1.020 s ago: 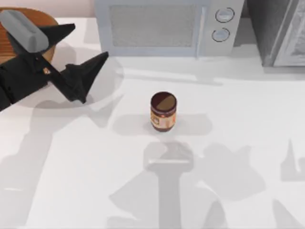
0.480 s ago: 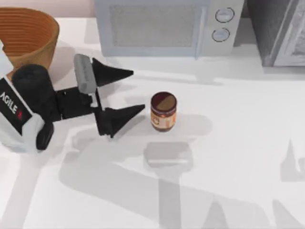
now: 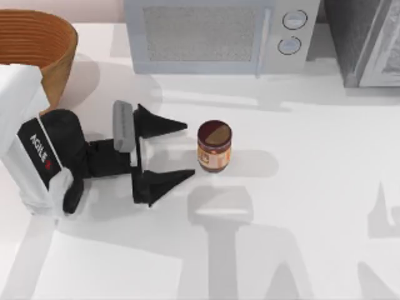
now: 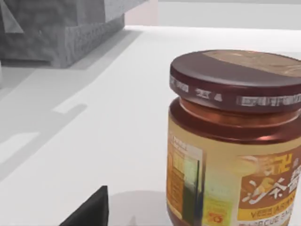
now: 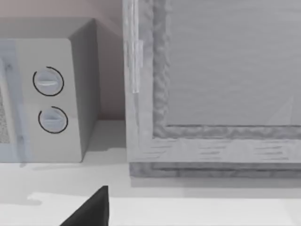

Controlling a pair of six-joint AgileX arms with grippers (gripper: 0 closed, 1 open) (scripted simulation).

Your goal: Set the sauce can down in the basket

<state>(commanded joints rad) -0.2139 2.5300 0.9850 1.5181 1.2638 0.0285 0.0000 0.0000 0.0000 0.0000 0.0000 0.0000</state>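
The left gripper lies low over the white tabletop, its pointed black fingers spread wide and holding nothing, tips just left of the sauce can. The can, a short glossy cylinder with a maroon lid, stands upright mid-table. The ribbed wicker basket sits far left. A grey microwave stands behind.

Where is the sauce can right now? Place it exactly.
In the top view the sauce can stands upright near the table's centre, in front of the microwave, just beyond the open left claw.
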